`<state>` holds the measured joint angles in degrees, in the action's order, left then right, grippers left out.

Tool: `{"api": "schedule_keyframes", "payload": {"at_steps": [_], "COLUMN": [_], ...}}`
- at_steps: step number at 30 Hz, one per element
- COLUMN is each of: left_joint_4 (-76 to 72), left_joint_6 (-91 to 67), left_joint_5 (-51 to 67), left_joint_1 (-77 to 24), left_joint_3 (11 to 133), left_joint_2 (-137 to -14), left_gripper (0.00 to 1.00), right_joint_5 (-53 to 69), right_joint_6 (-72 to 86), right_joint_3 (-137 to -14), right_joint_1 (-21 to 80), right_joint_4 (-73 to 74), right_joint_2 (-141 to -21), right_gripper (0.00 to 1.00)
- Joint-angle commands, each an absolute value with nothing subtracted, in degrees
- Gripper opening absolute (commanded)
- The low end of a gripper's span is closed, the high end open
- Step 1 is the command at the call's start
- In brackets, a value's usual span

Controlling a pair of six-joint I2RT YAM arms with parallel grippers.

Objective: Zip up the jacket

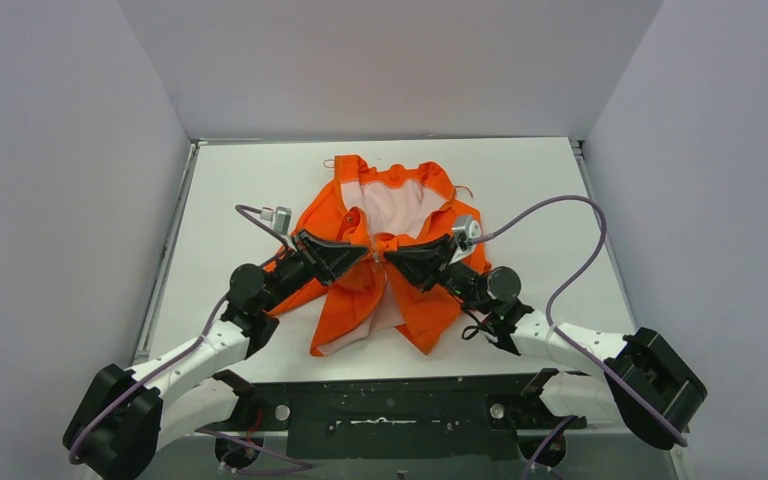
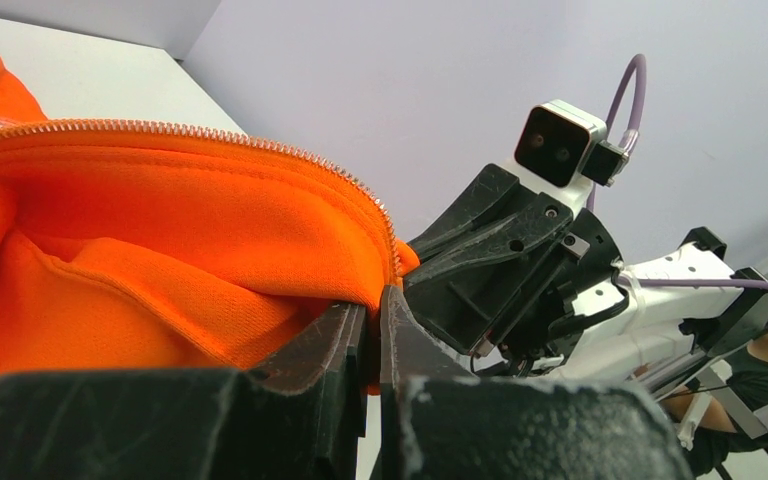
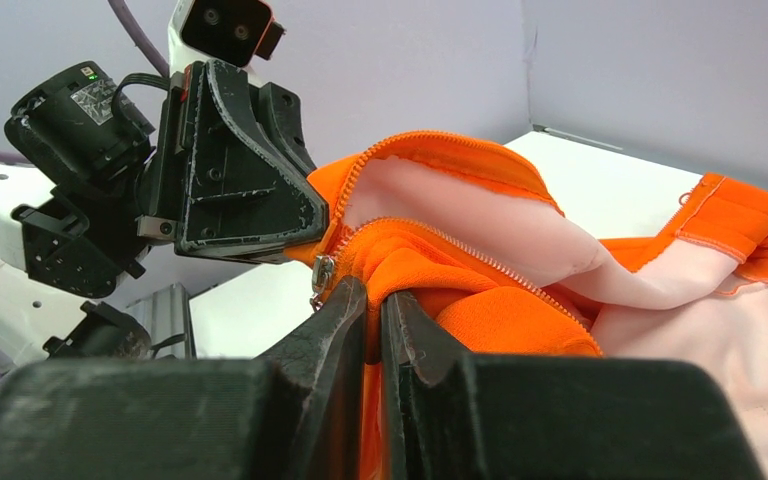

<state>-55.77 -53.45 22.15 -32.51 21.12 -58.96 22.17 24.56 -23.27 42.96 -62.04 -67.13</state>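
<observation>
Jacket (image 1: 430,310) lies mid-table, front open, pale lining showing. My left claw (image 2: 375,300) pinches one zipper edge; my right claw (image 3: 375,295) pinches the other, beside the slider (image 3: 322,272). Teeth unjoined: zipping not yet begun.

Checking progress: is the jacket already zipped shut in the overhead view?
No, the jacket gapes open at its far end, showing pale lining.

Open table (image 1: 230,190) flanking the jacket (image 1: 345,300)

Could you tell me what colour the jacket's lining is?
The lining is pale pinkish-white; right wrist view.
</observation>
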Motion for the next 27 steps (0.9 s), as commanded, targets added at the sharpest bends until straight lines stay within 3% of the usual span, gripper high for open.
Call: {"api": "schedule_keyframes", "payload": {"at_steps": [1, 27], "left_joint_4": [-56.70, -45.56], "left_joint_6": [-50.98, -42.87], "left_joint_5": [20.21, 12.43], "left_joint_1": [-33.28, -37.70], "left_joint_3": [22.50, 24.60], "left_joint_2": [-56.87, -53.43], "left_gripper": [0.00, 0.00], "right_joint_5": [20.15, 9.99], "right_joint_6": [22.99, 19.84], "right_joint_3": [-26.44, -29.36], "right_joint_1": [43.76, 48.82], "right_joint_4": [-66.50, -60.28], "right_joint_2": [-67.12, -66.85], "right_gripper": [0.00, 0.00]}}
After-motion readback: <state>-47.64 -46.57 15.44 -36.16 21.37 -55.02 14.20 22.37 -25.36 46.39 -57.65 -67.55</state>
